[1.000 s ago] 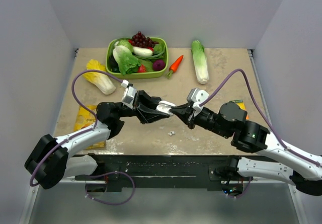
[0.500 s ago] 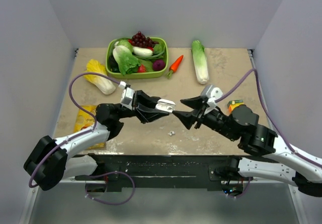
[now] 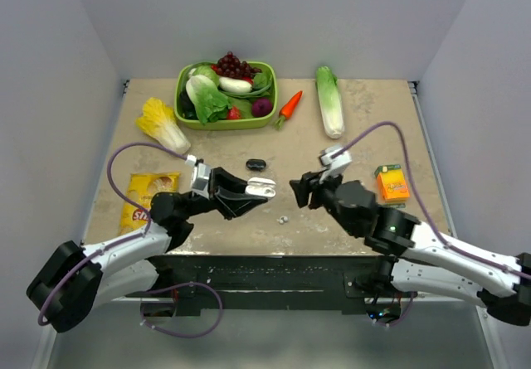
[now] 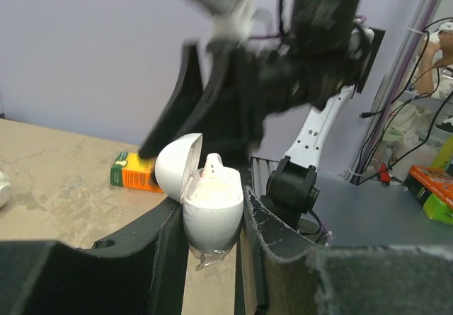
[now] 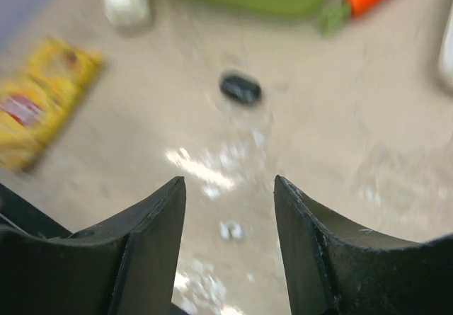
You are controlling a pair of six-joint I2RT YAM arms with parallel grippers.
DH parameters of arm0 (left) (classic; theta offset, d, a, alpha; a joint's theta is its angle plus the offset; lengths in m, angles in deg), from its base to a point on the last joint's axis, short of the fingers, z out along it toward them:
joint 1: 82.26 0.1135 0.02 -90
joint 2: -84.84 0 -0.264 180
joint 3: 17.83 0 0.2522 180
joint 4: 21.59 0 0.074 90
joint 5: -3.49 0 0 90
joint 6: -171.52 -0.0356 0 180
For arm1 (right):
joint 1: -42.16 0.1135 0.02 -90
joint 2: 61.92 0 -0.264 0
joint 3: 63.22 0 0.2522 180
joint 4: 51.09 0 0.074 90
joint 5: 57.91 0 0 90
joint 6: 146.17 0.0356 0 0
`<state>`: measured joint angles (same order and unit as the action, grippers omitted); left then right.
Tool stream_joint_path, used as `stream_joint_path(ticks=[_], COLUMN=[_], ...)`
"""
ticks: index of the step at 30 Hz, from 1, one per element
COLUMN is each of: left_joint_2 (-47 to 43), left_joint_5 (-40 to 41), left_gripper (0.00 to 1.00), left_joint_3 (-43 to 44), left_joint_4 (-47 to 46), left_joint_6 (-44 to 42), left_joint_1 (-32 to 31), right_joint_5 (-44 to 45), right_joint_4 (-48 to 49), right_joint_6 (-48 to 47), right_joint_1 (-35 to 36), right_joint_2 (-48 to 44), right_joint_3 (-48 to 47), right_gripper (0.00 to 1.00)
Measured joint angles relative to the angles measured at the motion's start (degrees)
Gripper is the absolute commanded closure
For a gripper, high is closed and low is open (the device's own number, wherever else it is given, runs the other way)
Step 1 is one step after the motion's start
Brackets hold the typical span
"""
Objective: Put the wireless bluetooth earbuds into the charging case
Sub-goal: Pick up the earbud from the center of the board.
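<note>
Tabletop (image 3: pixel 365 112): earbud (image 3: pixel 283 219) near front edge; left jaws grip charging case (image 4: pixel 212 212).

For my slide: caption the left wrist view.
Left jaws grip the open charging case, one earbud seated inside.

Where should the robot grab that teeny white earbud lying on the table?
From straight above, with the open right gripper: close the jaws across the sides of the earbud. It is tiny and lies low on the table, so a top-down pinch looks best.

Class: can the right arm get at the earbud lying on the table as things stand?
Probably yes: the right gripper is open and empty, and the earbud lies uncovered straight ahead of it.
</note>
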<state>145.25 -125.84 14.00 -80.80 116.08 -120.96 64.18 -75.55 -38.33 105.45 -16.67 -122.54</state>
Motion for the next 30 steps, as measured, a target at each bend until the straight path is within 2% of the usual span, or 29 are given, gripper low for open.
stream_joint_path(ticks=[4,8,13,18,20,23,26,27,30], left_joint_2=[-5.7,-11.8,-15.5,-16.3,-16.7,-16.8,-16.5,-16.5,-16.3], left_joint_5=[2.1,4.7,6.7,8.1,8.3,8.5,8.6,8.6,8.7], left_gripper=[1.0,1.0,1.0,1.0,1.0,1.0,1.0,1.0,1.0], left_joint_3=[-2.6,-4.7,-8.1,-9.8,-10.0,-10.1,-10.3,-10.3,-10.3], left_joint_4=[0.2,-0.5,-1.2,-1.0,-1.0,-1.1,-1.1,-1.1,-1.1], left_joint_6=[-1.4,-3.4,-4.4,-4.4,-4.4,-4.7,-5.2,-5.3,-5.3], left_joint_1=[-1.0,-3.1,-4.7,-5.2,-5.4,-5.8,-6.0,-6.0,-6.1], right_joint_5=[-5.2,-11.4,-17.7,-19.9,-19.9,-19.9,-19.7,-19.7,-20.3], right_joint_4=[-1.6,0.7,5.8,7.4,7.4,7.6,7.8,7.8,7.7], right_joint_6=[4.9,7.3,8.0,8.1,8.2,8.5,8.9,9.2,9.6], right_joint_1=[-5.0,-9.9,-10.1,-10.2,-10.3,-10.4,-10.4,-10.4,-10.4], right_joint_2=[7.0,13.4,23.3,31.1,32.0,31.2,29.1,28.3,27.7], right_joint_3=[8.2,9.5,9.5,9.3,9.3,9.4,10.2,10.5,11.5], right_gripper=[0.53,0.52,0.55,0.69,0.74,0.76,0.87,0.97,1.0])
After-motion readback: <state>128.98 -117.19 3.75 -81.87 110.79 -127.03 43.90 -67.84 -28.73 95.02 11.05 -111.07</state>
